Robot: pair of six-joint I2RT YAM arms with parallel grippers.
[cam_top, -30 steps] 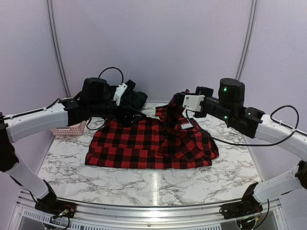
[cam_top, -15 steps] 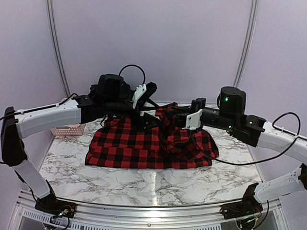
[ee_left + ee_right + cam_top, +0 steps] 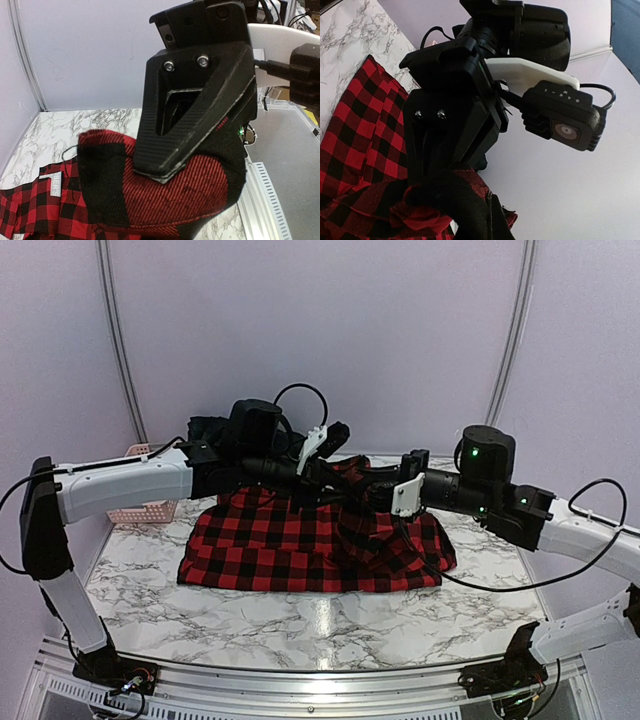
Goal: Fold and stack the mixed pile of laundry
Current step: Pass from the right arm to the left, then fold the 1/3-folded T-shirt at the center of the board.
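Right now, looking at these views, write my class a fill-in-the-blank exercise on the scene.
The checked shirt is red and ___.
Both the left gripper and the right gripper are ___ on the shirt.
The basket beside the left arm is ___.
The table top looks like ___.
Missing: black; shut; pink; marble.

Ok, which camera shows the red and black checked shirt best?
The top external view: nearly the whole checked shirt lies spread on the marble table. The left wrist view shows only a bunched fold at its jaws and part of the shirt on the table; the right wrist view, a partial patch beside its own.
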